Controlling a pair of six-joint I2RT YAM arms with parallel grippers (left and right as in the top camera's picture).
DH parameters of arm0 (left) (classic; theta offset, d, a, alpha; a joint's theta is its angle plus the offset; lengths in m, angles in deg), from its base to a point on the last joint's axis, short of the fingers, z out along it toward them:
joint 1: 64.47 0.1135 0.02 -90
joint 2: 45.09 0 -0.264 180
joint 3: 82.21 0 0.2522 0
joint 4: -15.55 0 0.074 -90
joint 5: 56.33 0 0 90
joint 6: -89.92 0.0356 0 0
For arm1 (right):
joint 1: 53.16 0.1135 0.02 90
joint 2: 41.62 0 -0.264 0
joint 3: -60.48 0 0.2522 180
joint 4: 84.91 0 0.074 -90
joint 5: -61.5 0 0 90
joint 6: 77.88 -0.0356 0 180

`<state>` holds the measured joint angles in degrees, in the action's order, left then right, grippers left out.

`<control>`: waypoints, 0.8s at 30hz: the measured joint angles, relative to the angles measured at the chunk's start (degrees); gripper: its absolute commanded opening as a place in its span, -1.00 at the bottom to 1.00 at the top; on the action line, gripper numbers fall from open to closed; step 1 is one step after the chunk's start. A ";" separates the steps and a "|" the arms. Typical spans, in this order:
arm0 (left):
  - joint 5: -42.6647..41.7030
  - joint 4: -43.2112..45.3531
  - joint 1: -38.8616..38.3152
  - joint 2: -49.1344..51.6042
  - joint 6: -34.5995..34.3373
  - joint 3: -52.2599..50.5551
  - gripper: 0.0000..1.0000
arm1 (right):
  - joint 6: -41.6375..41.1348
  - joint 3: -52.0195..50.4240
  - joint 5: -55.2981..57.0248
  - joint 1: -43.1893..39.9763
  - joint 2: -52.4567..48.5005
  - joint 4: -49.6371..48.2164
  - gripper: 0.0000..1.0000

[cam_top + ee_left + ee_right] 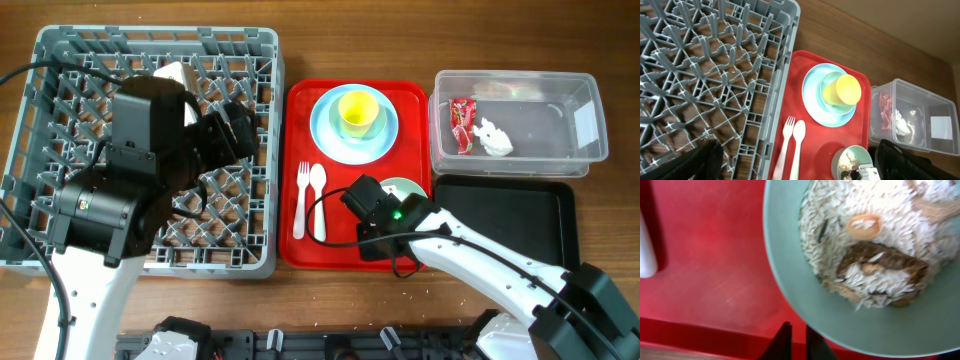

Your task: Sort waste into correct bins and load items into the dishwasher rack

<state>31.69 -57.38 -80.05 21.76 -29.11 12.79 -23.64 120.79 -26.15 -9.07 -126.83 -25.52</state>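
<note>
The mint-green bowl [850, 325] holds rice and beige food chunks [855, 240] on the red tray [300, 100]; it also shows overhead [405, 188]. My right gripper [796, 342] has its fingertips nearly together on the tray at the bowl's outer rim. My left gripper [800, 165] is open and empty above the grey rack [60, 60]. The pale blue plate [325, 125] carries a pale bowl [829, 85] with the yellow cup [358, 110] in it. The fork [303, 195] and spoon [319, 195] lie side by side. The wrapper [461, 125] and tissue [493, 137] lie in the clear tub [560, 100].
The black tray [510, 215] sits just right of the red tray, below the clear tub. A pale object [175, 72] in the rack is partly hidden behind the left arm. The right arm reaches in from the bottom right.
</note>
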 measured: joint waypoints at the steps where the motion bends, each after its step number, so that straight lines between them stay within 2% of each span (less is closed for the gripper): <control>1: 0.00 0.00 0.00 0.00 0.00 0.00 1.00 | 0.28 0.00 -1.97 0.00 0.00 -0.02 -0.80; 5: 0.00 0.00 0.00 0.00 0.00 0.00 1.00 | 4.50 2.03 -13.16 0.00 0.00 -1.14 -0.69; 6: 0.00 0.00 0.00 0.00 0.00 0.00 1.00 | 5.20 3.82 -14.49 0.00 0.00 -1.77 -0.58; 7: 0.00 0.00 0.00 0.00 0.00 0.00 1.00 | 5.86 5.79 -14.62 0.00 0.00 -2.64 -0.24; 8: 0.00 0.02 0.00 0.00 0.00 0.00 1.00 | 6.03 6.51 -13.73 0.00 0.00 -3.78 -0.18; 14: 0.00 0.00 0.00 0.00 0.00 0.00 1.00 | 1.22 6.97 2.38 -0.04 0.00 -4.61 -0.19; 22: 0.00 0.00 0.00 0.00 0.00 0.00 1.00 | -1.14 4.15 8.07 -0.04 -1.75 -9.81 -0.28; 24: 0.00 0.00 0.00 0.00 0.00 0.00 1.00 | -1.40 4.13 9.29 -0.04 -3.21 -9.94 -0.37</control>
<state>31.69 -57.38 -80.05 21.76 -29.11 12.79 -25.04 124.92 -16.86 -9.11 -130.05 -35.47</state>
